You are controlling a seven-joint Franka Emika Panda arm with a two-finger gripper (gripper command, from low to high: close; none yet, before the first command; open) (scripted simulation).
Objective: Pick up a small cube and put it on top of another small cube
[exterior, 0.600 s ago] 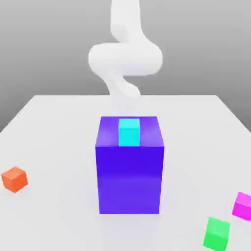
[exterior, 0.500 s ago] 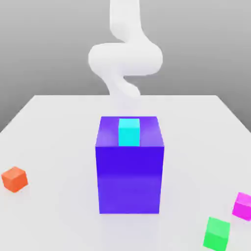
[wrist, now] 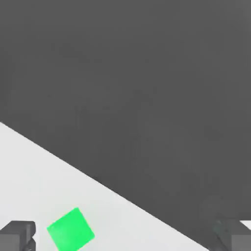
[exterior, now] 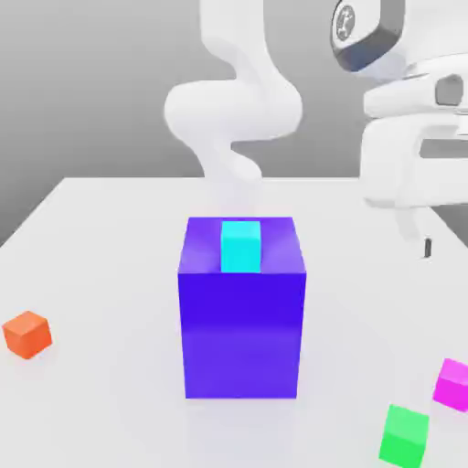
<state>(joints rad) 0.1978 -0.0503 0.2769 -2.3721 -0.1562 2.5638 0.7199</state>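
Hand (exterior: 422, 239) hung high at exterior view's right, fingers spread wide, holding nothing. Small magenta cube (exterior: 452, 383) sat on bench (exterior: 101, 265) below hand, nearer camera, just beside green cube (exterior: 404, 435). Reach needed: downward.

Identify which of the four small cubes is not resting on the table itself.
The cyan cube: it sits on top of the big blue-violet block, while the orange cube, green cube and magenta-pink cube all lie on the white table.
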